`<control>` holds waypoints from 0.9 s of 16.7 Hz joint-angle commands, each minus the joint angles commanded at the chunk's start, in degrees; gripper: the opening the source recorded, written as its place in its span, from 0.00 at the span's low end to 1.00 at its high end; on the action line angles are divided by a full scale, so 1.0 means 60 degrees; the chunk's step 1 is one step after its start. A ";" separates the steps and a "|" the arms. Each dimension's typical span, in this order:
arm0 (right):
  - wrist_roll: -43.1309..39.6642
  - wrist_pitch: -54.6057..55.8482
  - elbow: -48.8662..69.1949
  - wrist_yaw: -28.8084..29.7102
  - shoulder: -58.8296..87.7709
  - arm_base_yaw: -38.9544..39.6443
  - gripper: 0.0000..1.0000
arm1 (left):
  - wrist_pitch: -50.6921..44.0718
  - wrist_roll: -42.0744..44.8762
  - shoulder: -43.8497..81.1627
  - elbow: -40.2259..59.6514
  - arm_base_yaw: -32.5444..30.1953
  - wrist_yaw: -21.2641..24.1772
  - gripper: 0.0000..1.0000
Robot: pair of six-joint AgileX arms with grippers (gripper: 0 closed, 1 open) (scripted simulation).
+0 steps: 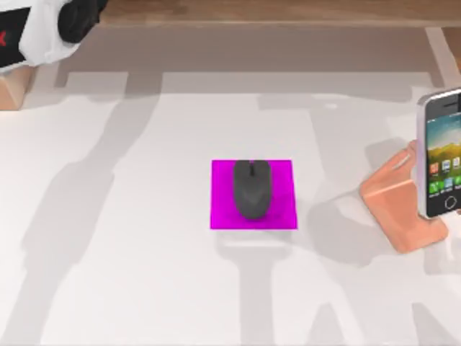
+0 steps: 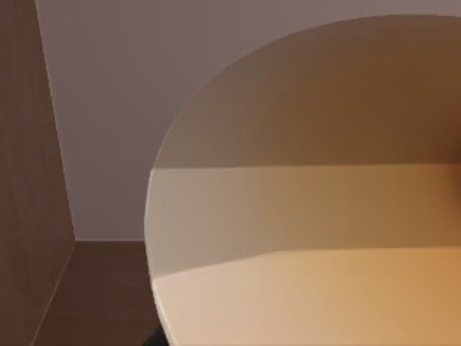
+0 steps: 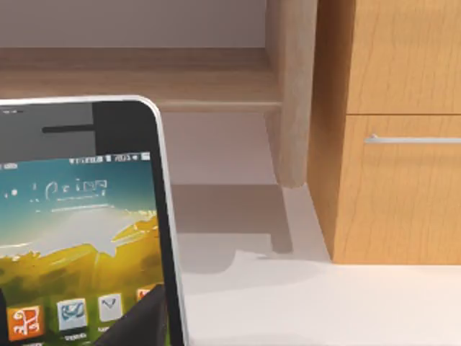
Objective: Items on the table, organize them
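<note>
Between the jaws of the right gripper point(image 3: 138, 324) sits the smartphone point(image 3: 79, 238), screen toward the wrist camera. One dark finger point(image 3: 144, 317) lies across the lower edge of the screen. The gap itself is hidden, but I judge the jaws closed on the phone's bottom end. From above, the smartphone point(image 1: 441, 151) appears raised over the orange stand point(image 1: 392, 209), which sits just below and beside the jaws on the counter point(image 1: 144, 274).

The hold looks low on a long, thin body, so the phone could pivot or slip as it comes down. If its edge meets the stand's sloped face off-centre, it may skid off. It could also push the stand sideways toward the counter's right edge. Beyond the jaws stand a wooden shelf post point(image 3: 292, 94) and a drawer cabinet point(image 3: 403, 180). A wide swing that way could knock the phone's top corner against them.

Well away from these jaws, toward the counter's middle, the mouse point(image 1: 251, 189) rests squarely on a magenta pad point(image 1: 223, 216). It looks settled and at little risk.

Farthest off, at the far left corner, the left arm point(image 1: 43, 32) is up by the shelf frame point(image 1: 252, 11). The bubble tea cup point(image 2: 324, 216) is very close to its wrist camera. From above, the cup point(image 1: 9, 90) cannot be made out. Whether that arm has hold of the cup I cannot tell. A tall cup is easy to tip, so a careless pull back could topple it.
</note>
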 joint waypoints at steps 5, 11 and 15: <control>0.0000 0.0000 0.0000 0.0000 0.0000 0.0000 1.00 | 0.0000 0.0000 0.0000 0.0000 0.0000 0.0000 0.38; 0.0000 0.0000 0.0000 0.0000 0.0000 0.0000 1.00 | 0.0000 0.0000 0.0000 0.0000 0.0000 0.0000 0.83; 0.0000 0.0000 0.0000 0.0000 0.0000 0.0000 1.00 | 0.0000 0.0000 0.0000 0.0000 0.0000 0.0000 1.00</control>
